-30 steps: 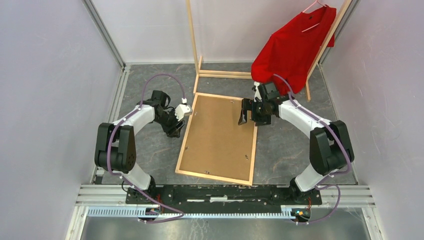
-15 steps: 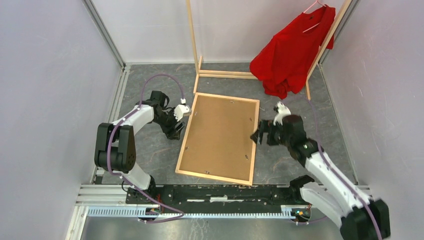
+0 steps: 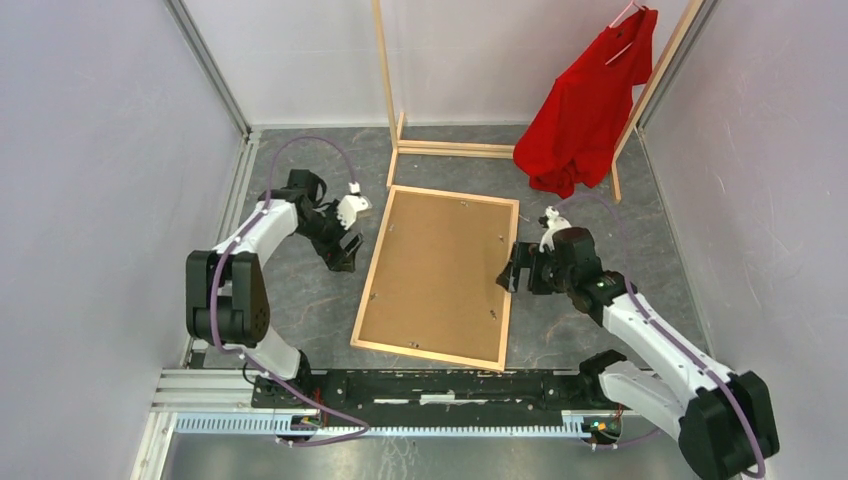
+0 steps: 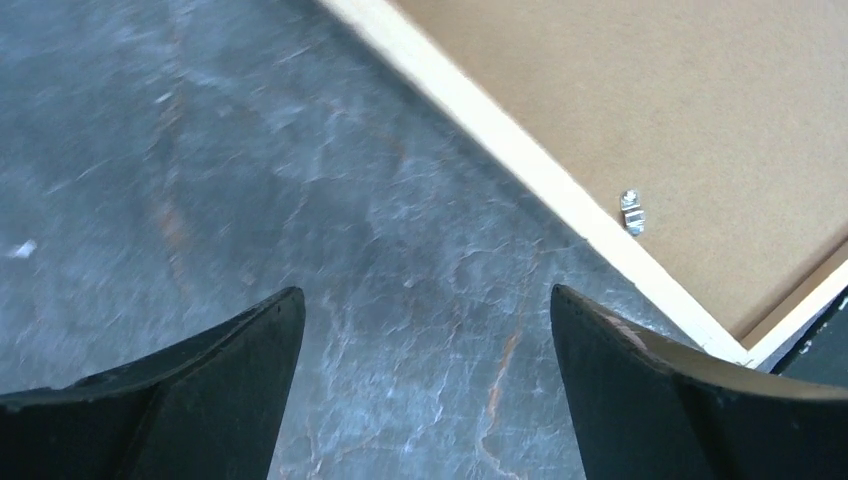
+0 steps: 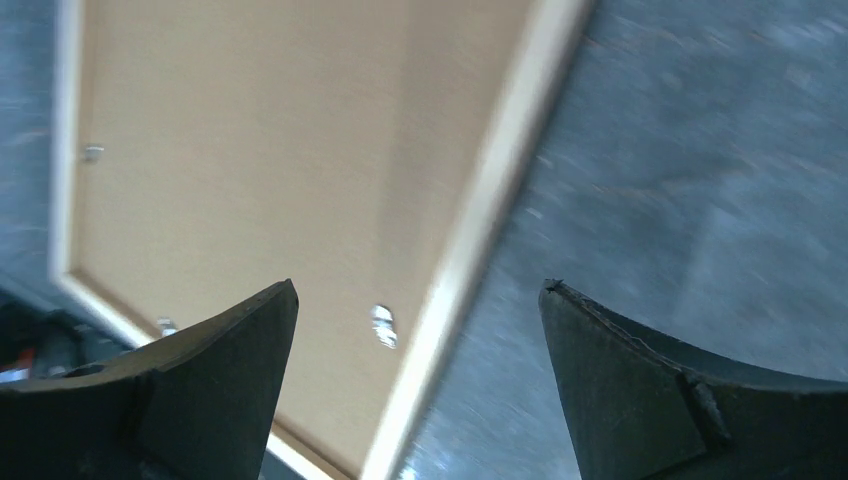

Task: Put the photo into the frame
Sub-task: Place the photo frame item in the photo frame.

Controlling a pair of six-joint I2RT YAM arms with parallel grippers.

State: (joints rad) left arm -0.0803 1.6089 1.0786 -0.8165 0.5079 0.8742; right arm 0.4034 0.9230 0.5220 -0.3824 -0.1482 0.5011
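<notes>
Your left tool hangs with jaws spread, holding nothing, over the grey counter just left of the frame. Frame lies flat, back up, centre of the top view, brown backing board filling it. Your right tool, jaws also apart and empty, sits above the frame's right rail, mid-right.

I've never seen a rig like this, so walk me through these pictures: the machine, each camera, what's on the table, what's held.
A left arm and a right arm are bolted at the near edge of a table. The overhead view shows both; the other two come from cameras on their wrists. The left gripper and right gripper are open and hold nothing. A wooden frame lies on the table, brown backing up. Behind it stands a rack with a red shirt. No photo shows.
</notes>
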